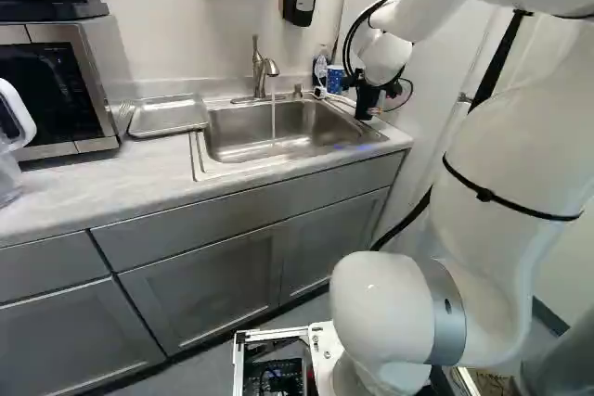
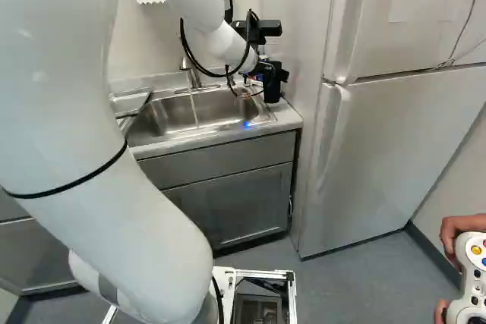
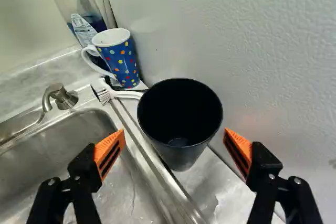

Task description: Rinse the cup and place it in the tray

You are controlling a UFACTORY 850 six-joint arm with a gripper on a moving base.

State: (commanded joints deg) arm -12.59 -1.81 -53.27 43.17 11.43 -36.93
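Black cup [image 3: 180,121] upright on counter [image 3: 212,187], just ahead of and between the spread fingers of the gripper [image 3: 174,134]. I'd centre, advance, close evenly, lift straight past brush [image 3: 106,95], then bring under running water [image 1: 273,116].

Light marbled counter [image 1: 93,192] on grey cabinets, steel sink [image 1: 269,141] set into it. Faucet [image 1: 258,71] at the sink's back edge, thin water stream [image 1: 273,122] falling into the basin. Small curved spout [image 3: 60,98] beside the basin, near the back corner. Shallow metal tray [image 1: 167,118] left of the sink in the left base view; microwave [image 1: 56,85] farther left, clear pitcher [image 1: 7,183] at that view's edge. Black cup [image 3: 181,153] upright on the strip between sink and white panel. Dotted blue mug [image 3: 123,66], white brush [image 3: 107,94] and clear bottle [image 3: 86,14] grouped near the corner.
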